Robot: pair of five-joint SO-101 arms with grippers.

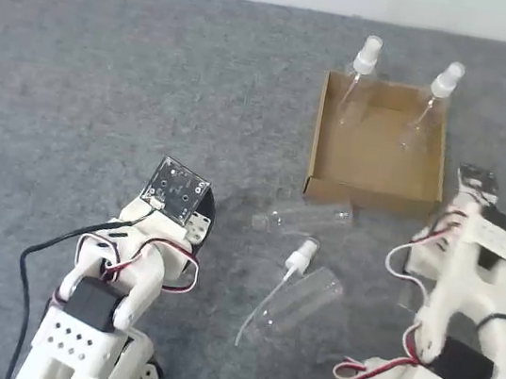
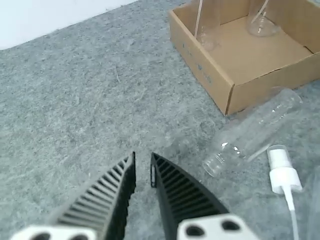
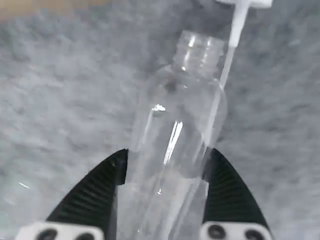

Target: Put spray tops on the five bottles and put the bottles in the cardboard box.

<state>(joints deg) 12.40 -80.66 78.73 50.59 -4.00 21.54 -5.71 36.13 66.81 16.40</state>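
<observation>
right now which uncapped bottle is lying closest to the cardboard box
The bottle along the cardboard box's front wall; the other bottle lies past the loose spray top.

High camera looking down over table (image 1: 79,78), wrist cameras low, close, left sharing cardboard box (image 1: 376,160).

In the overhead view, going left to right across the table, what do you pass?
left white robot arm → loose white spray top on the grey carpet → clear capped plastic bottle → second capped clear bottle → right white robot arm
</observation>
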